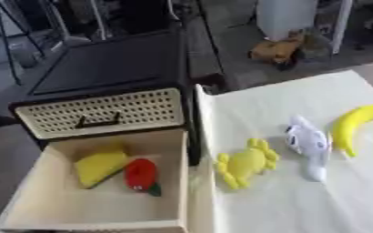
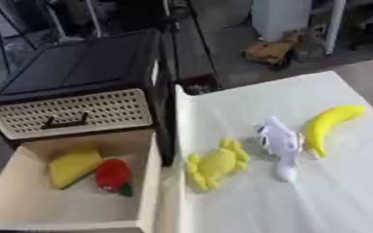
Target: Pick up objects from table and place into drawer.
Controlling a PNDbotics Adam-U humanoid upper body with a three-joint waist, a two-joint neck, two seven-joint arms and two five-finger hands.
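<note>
Open at seven o'clock, the drawer (image 1: 30, 191) already holds a yellow wedge (image 1: 100, 167) and a red piece (image 1: 141, 174), perhaps a strawberry. Neither hand shows, so their state can't be told; the next pick is likely the yellow crab toy (image 1: 245, 163), at three o'clock of the drawer on the tabletop (image 1: 301, 209).

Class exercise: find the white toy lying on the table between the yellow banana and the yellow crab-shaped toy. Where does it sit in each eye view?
Left eye view: the white toy lies right of centre, near the right edge.
Right eye view: it lies closer to the middle, still right of centre.
Shared landmark: the banana lies just to its right in both.
</note>
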